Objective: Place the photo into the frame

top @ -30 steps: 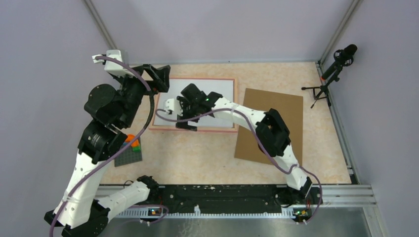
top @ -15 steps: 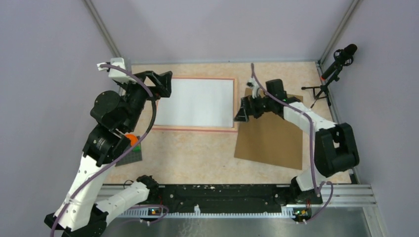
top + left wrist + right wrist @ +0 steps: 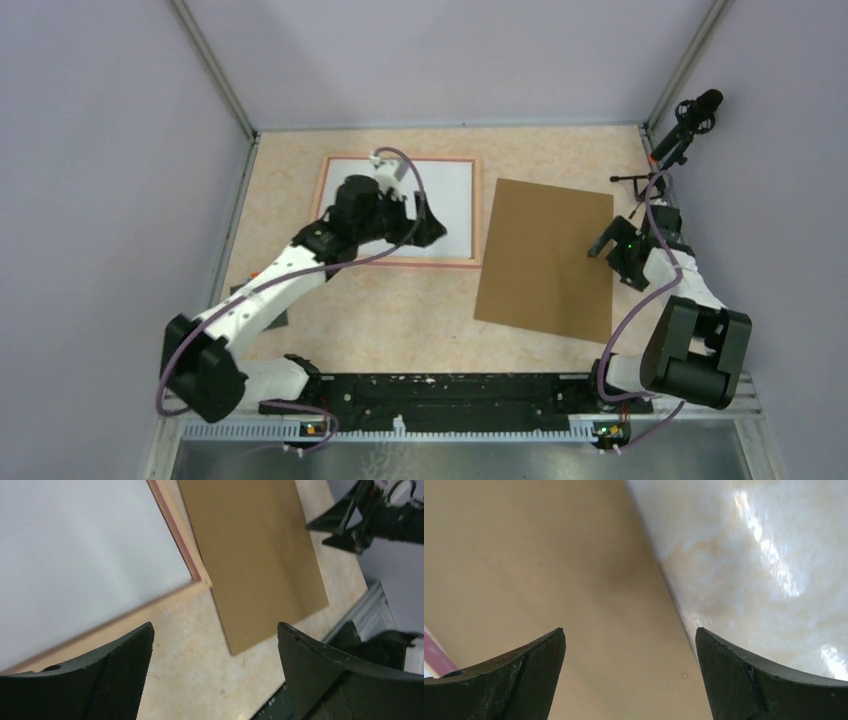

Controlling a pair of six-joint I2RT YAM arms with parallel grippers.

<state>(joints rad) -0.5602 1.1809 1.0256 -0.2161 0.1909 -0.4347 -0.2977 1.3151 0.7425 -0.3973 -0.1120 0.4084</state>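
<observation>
The photo [image 3: 445,190] lies white side up inside the pinkish frame [image 3: 440,158] at the back of the table. My left gripper [image 3: 428,222] hovers open over the frame's right part. In the left wrist view the photo [image 3: 85,540], the frame's corner [image 3: 197,577] and bare table show between the open left gripper [image 3: 215,626]. My right gripper [image 3: 603,243] stands open and empty at the right edge of the brown cardboard board [image 3: 540,260]. The right wrist view shows the right gripper [image 3: 629,630] over that board [image 3: 549,555].
The brown board [image 3: 250,555] lies just right of the frame, a narrow strip of table between them. A microphone on a small tripod [image 3: 680,130] stands at the back right corner. Metal rails and walls close in the table [image 3: 764,555].
The left arm swung from the frame's left end across to its right part. The right arm pulled back from over the frame to the board's right edge. Both grippers stayed open.
</observation>
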